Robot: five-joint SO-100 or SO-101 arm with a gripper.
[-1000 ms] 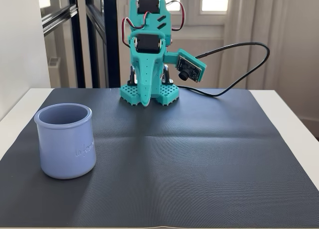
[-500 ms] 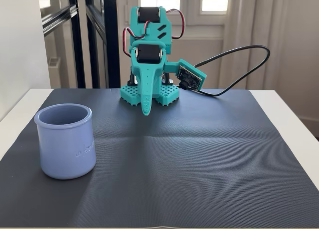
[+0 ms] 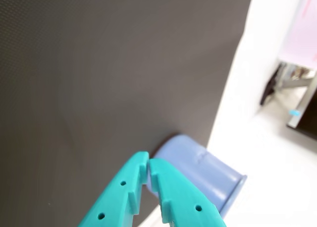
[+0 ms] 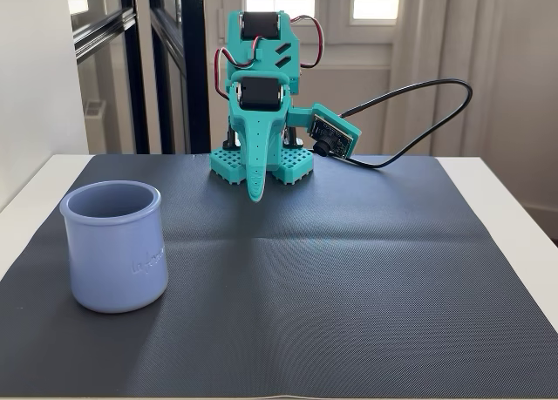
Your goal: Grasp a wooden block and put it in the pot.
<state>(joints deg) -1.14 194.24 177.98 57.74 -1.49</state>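
The lavender-blue pot (image 4: pixel 117 246) stands upright on the front left of the dark mat in the fixed view. It also shows in the wrist view (image 3: pixel 210 173), just behind the fingertips. My teal gripper (image 4: pixel 255 194) hangs tip-down in front of the arm's base at the back of the mat, far from the pot. In the wrist view the gripper (image 3: pixel 148 160) has its jaws together with nothing between them. No wooden block shows in either view; the inside of the pot is hidden.
A dark grey ribbed mat (image 4: pixel 349 278) covers a white table (image 4: pixel 523 217). The arm's base (image 4: pixel 261 163) sits at the mat's back edge. A black cable (image 4: pixel 427 125) loops from the wrist camera to the right.
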